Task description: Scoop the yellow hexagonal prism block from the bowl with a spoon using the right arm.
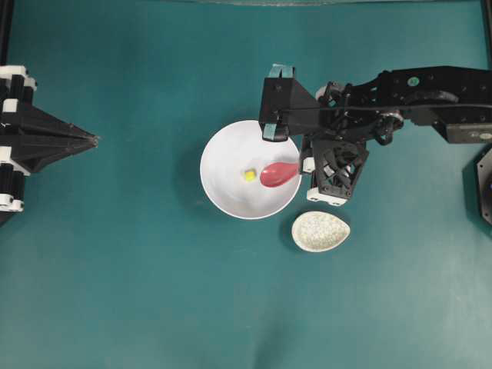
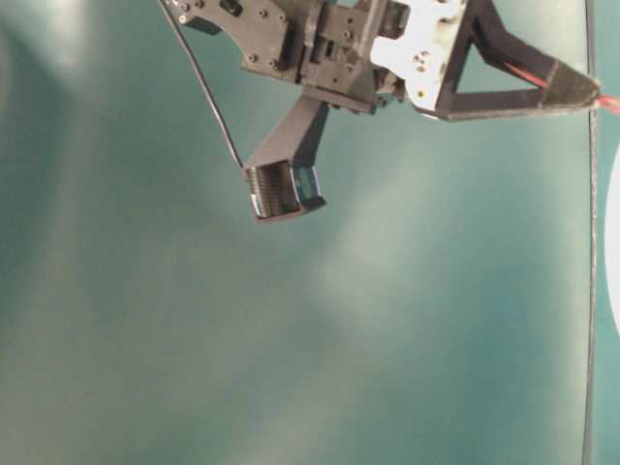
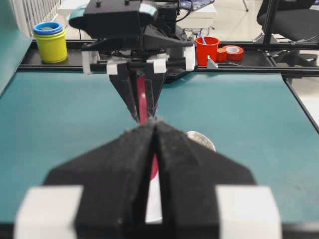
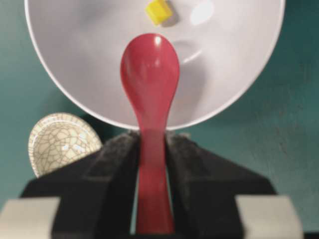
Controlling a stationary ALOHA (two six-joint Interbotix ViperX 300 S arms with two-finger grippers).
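Table covering of teal cloth (image 1: pixel 115 269) carries all items. Black right arm (image 1: pixel 430 96) reaches over the large round white bowl (image 1: pixel 223 157); its gripper (image 4: pixel 152 149) clamps the handle of the glossy pink-red soup spoon (image 4: pixel 149 74). The left gripper (image 3: pixel 154 149) sits idle, jaws together. Tiny yellow hexagonal prism block (image 4: pixel 158 11) lies on the bowl floor, at twelve o'clock from the scoop in the right wrist view, just clear of its tip. Approach step; next, the scoop needs to slide under the block.

Overhead, we are seeing even, bright light; the bowl (image 1: pixel 231 181) is casting a soft shadow leftward on the mat (image 1: pixel 138 292). Glare is spotting the bowl and spoon (image 4: pixel 149 74) at the right wrist. The table-level view is looking hazy and washed-out. The left gripper (image 3: pixel 154 149) is blurring up close.
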